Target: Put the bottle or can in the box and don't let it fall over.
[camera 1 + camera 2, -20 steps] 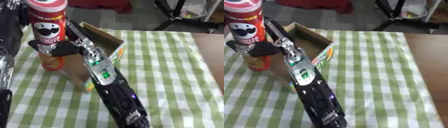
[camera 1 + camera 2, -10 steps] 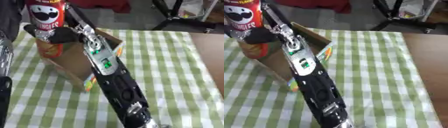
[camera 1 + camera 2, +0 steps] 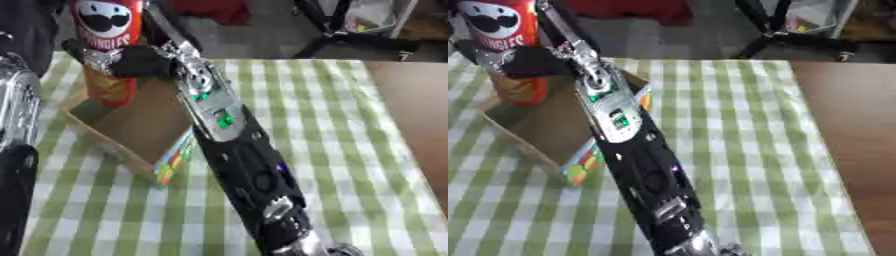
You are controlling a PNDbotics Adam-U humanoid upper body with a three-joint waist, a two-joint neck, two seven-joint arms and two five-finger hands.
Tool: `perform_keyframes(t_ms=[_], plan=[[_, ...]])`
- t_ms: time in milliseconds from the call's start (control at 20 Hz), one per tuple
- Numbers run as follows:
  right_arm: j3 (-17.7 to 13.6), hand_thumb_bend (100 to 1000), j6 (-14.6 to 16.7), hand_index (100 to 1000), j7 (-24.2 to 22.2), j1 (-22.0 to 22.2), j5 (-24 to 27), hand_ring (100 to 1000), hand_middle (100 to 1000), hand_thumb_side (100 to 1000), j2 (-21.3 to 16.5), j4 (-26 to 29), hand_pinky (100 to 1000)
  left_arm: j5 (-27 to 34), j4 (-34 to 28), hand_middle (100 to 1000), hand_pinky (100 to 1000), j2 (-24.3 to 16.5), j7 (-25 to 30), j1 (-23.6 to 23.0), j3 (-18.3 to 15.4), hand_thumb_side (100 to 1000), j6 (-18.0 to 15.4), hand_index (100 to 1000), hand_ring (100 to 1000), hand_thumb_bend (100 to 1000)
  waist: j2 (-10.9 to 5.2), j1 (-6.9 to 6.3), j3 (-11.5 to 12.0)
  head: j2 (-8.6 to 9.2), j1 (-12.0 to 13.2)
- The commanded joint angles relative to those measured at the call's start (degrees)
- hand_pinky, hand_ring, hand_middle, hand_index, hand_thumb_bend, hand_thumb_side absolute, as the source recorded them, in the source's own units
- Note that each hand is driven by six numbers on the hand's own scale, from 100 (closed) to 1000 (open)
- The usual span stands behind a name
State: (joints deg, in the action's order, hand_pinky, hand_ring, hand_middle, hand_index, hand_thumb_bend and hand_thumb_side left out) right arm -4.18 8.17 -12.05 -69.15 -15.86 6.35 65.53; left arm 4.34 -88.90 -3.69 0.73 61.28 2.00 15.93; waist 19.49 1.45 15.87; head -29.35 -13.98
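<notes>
A tall red crisp can (image 3: 107,47) with a moustached face is held upright, its lower end in the air above the far left corner of the open cardboard box (image 3: 131,130). My right hand (image 3: 131,61) is shut round the can's middle, and its arm stretches up from the lower right across the box. Only part of my left arm (image 3: 17,105) shows at the left edge, beside the box, and its hand cannot be made out.
The box has a colourful printed side wall (image 3: 175,157) facing me. It lies on a green and white checked cloth (image 3: 332,130). Bare brown table (image 3: 846,125) runs along the right. Dark stand legs (image 3: 350,35) are on the floor beyond the table.
My right hand has lifted the can higher and still holds it in the air above the box. The whole picture has shifted too, so the camera has moved.
</notes>
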Motion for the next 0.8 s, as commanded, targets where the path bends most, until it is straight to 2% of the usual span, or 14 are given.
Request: perform_keyframes(t_ms=[50, 100, 200, 250, 350, 500, 700, 800], plan=[[0.1, 100, -0.2, 644, -1.5, -1.4, 0.3, 765, 789, 100, -0.7, 0.2, 995, -0.2, 0.2, 515, 1000, 0.5, 1.0, 1.0, 1.0, 827, 0.1, 1000, 981, 100, -1.55, -0.47, 0.1, -0.19, 0.2], [-0.5, 100, -0.7, 666, -1.4, -1.1, 0.7, 790, 816, 100, -0.9, 0.4, 999, -0.8, 0.4, 536, 1000, 0.3, 0.6, 0.8, 0.5, 841, 0.3, 1000, 988, 100, -1.52, -0.5, 0.1, -0.19, 0.2], [-1.5, 100, -1.8, 674, -0.4, -0.9, 1.7, 778, 813, 100, -1.5, 1.2, 993, -2.2, 0.6, 679, 1000, -0.2, -0.8, -0.3, -1.1, 884, 1.0, 1000, 1000, 146, -1.48, -0.51, 0.3, -0.36, 0.0], [-1.7, 100, -2.3, 672, 0.2, -0.9, 1.9, 775, 807, 100, -1.9, 1.4, 993, -3.0, 0.1, 779, 1000, -0.7, -1.6, -1.0, -2.2, 876, 1.3, 1000, 1000, 155, -1.45, -0.47, 0.5, -0.43, -0.3], [-1.9, 100, -2.9, 671, 1.1, -0.9, 1.8, 774, 802, 100, -2.7, 1.3, 994, -4.6, -2.2, 851, 1000, -1.9, -3.4, -2.5, -4.9, 843, 1.0, 1000, 1000, 148, -1.34, -0.38, 1.0, -0.43, -0.9], [-2.1, 100, -3.2, 669, 2.1, -0.9, 1.5, 775, 798, 100, -3.7, 0.9, 995, -5.8, -6.5, 888, 1000, -5.0, -6.2, -4.2, -8.5, 794, -1.2, 1000, 1000, 139, -1.2, -0.31, 2.0, -0.46, -1.7], [-2.8, 100, -3.2, 670, 3.5, -1.1, 0.8, 776, 797, 100, -5.0, 0.1, 996, -4.1, -12.5, 895, 1000, -9.0, -9.9, -7.9, -10.6, 767, -4.7, 985, 1000, 138, -1.24, -0.05, 2.9, -0.6, -2.7], [-3.0, 100, -3.1, 675, 4.0, -1.2, 0.2, 787, 806, 100, -5.5, -0.5, 999, -2.4, -15.6, 887, 1000, -10.3, -11.8, -9.9, -10.9, 760, -5.2, 972, 1000, 135, -1.34, 0.11, 3.2, -0.55, -3.0]])
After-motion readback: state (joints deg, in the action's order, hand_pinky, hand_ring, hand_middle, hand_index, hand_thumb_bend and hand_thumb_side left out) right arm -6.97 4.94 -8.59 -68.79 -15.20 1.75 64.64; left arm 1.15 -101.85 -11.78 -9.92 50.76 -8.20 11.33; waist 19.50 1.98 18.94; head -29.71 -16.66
